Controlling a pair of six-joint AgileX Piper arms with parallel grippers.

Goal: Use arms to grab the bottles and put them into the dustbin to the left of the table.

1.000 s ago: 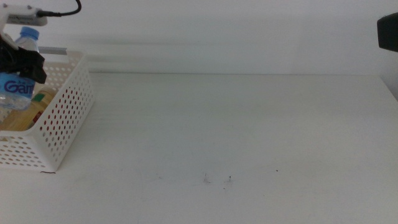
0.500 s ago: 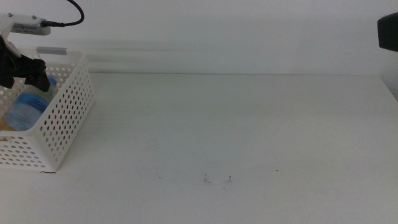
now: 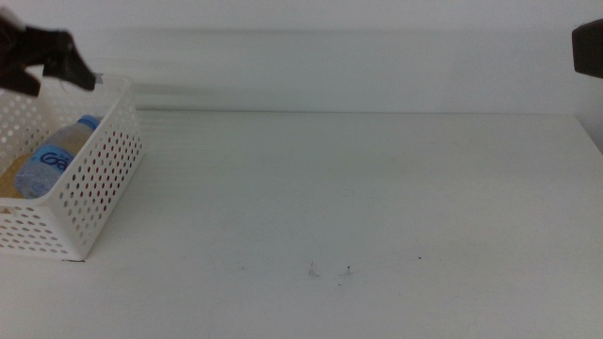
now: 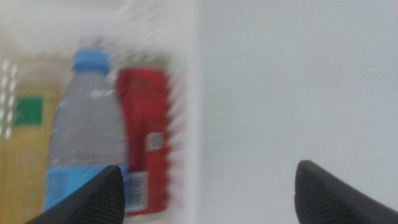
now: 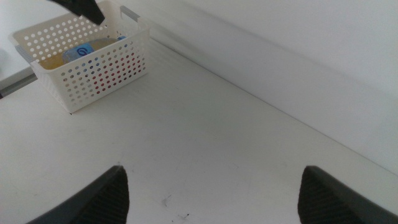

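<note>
**A:** What do you have in front of you for materials and shapes?

**B:** You're looking at a white rectangular plastic dustbin (image 3: 105,179) with rows of round holes through its walls, sitting at the left end of the flat white table (image 3: 377,207). A few tiny dark specks (image 3: 330,272) mark the tabletop near its front. Lying in the bin is the clear water bottle (image 3: 58,158), ribbed, with a blue cap and a blue label. Your left wrist view shows it lengthwise beside the slim red can (image 4: 144,143), which lies against the perforated wall, and the yellow tea bottle (image 4: 22,149) with its green label on the bottle's other side.

**A:** And where are your grippers against all that?

**B:** Your left gripper (image 3: 42,56) hangs above the bin's far rim, clear of the bottles, blurred; its two dark jaws stand wide apart with nothing between them. Your right gripper (image 5: 211,193) sits high over the right part of the table, well apart from the bin, jaws likewise spread and empty. All three bottles lie inside the bin.
</note>
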